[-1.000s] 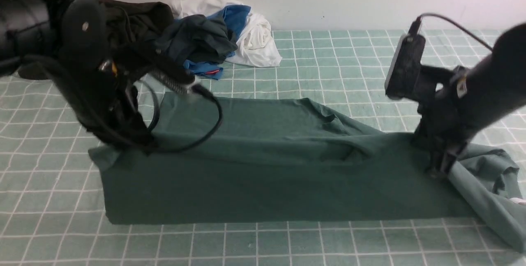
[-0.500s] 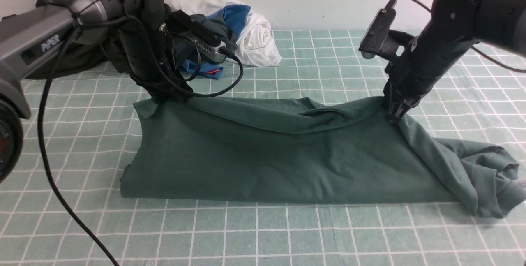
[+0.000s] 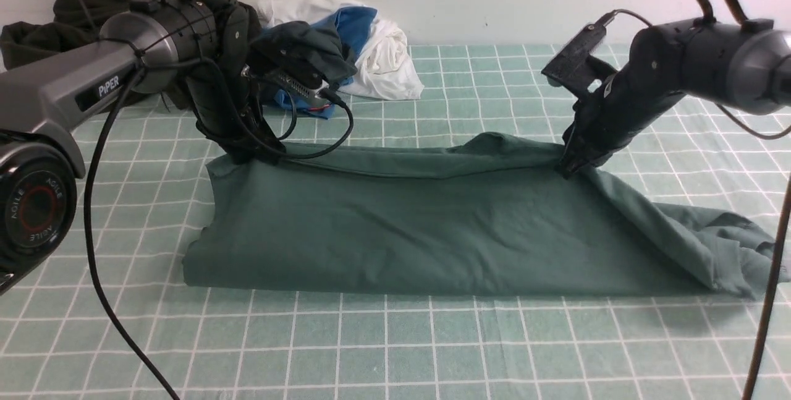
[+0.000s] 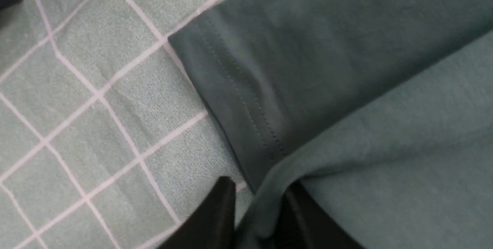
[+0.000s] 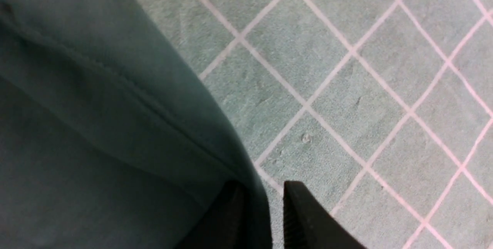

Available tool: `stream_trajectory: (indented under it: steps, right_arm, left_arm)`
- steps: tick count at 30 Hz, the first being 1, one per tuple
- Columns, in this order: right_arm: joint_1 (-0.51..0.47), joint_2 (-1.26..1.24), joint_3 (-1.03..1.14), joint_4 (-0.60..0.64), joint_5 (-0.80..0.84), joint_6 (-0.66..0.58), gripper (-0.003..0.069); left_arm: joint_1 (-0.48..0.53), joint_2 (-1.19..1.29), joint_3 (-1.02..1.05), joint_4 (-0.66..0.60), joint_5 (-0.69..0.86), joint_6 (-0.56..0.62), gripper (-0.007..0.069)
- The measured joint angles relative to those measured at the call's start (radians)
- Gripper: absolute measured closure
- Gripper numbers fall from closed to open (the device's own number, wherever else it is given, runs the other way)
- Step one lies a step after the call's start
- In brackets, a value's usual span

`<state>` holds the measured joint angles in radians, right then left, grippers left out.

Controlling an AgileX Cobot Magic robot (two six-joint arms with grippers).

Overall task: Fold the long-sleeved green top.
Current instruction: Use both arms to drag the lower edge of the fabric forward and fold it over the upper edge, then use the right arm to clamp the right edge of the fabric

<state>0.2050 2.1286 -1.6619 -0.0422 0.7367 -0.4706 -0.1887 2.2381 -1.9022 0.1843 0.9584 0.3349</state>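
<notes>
Across the middle of the desk (image 3: pixel 395 350) the green long-sleeved top (image 3: pixel 432 233) lies as a long doubled band, running from my left to my right. Over the last second both arms have carried the held edge away from me and lowered it to just above the far side, so this lengthwise fold looks nearly laid. The left claw (image 3: pixel 256 153) sits at the far left corner and the right claw (image 3: pixel 565 168) over the far edge towards the right. Both are now slightly spread, with the cloth edge still lying between the fingers rather than pinched, so I judge they are letting go.

The right end (image 3: pixel 735 251) is still a crumpled heap trailing off the band, and it will need tidying before any crosswise fold. The fabric is matte, limp jersey with a double-stitched hem (image 4: pixel 246 106), and the near fold is soft and rounded, not creased. Under it, the desk cover is pale green cloth with a white grid. Other garments (image 3: pixel 346 47) are piled well behind.
</notes>
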Motion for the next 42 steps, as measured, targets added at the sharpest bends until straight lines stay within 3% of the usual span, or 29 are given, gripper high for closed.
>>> stream_trajectory:
  steps: [4, 8, 14, 18, 20, 21, 25, 29, 33, 35, 39, 42]
  right_arm:
    - [0.003, -0.017, 0.0, -0.001, 0.019, 0.091, 0.0388]
    - [0.035, -0.082, -0.001, 0.054, 0.09, 0.119, 0.0352]
    - [0.105, -0.084, -0.009, 0.195, 0.178, 0.105, 0.0346]
    - [0.147, -0.003, -0.009, 0.256, 0.174, 0.065, 0.0346]
    - [0.152, 0.063, -0.016, 0.252, 0.136, 0.064, 0.0346]
    - [0.152, 0.067, -0.019, 0.251, 0.129, 0.064, 0.0346]
    - [0.128, 0.113, -0.1, 0.168, 0.003, 0.202, 0.0344]
    - [0.072, 0.161, -0.196, 0.072, -0.074, 0.359, 0.0344]
    - [-0.003, 0.179, -0.324, 0.03, 0.015, 0.456, 0.0344]
    - [-0.025, 0.174, -0.379, 0.023, 0.094, 0.46, 0.0344]
    - [-0.05, 0.111, -0.483, 0.014, 0.406, 0.358, 0.0344]
    - [-0.049, 0.055, -0.479, 0.032, 0.478, 0.297, 0.0344]
  left_arm:
    - [0.01, 0.001, -0.012, 0.009, 0.004, -0.049, 0.0313]
    - [0.011, -0.015, -0.055, 0.01, 0.064, -0.087, 0.0203]
    - [0.011, -0.059, -0.105, -0.065, 0.172, -0.111, 0.0183]
    - [0.011, -0.064, -0.107, -0.123, 0.211, -0.096, 0.0284]
    - [0.011, -0.064, -0.107, -0.137, 0.238, -0.073, 0.039]
    - [0.011, -0.064, -0.107, -0.139, 0.24, -0.072, 0.0408]
    - [0.011, -0.064, -0.107, -0.161, 0.259, -0.037, 0.0588]
    - [0.011, -0.064, -0.107, -0.193, 0.272, -0.022, 0.0624]
    - [0.011, -0.064, -0.107, -0.201, 0.272, -0.014, 0.0628]
    - [0.011, -0.064, -0.107, -0.203, 0.272, -0.006, 0.0628]
    - [0.003, -0.065, -0.099, -0.223, 0.272, 0.005, 0.0628]
    - [-0.021, -0.08, -0.054, -0.233, 0.271, 0.006, 0.0628]
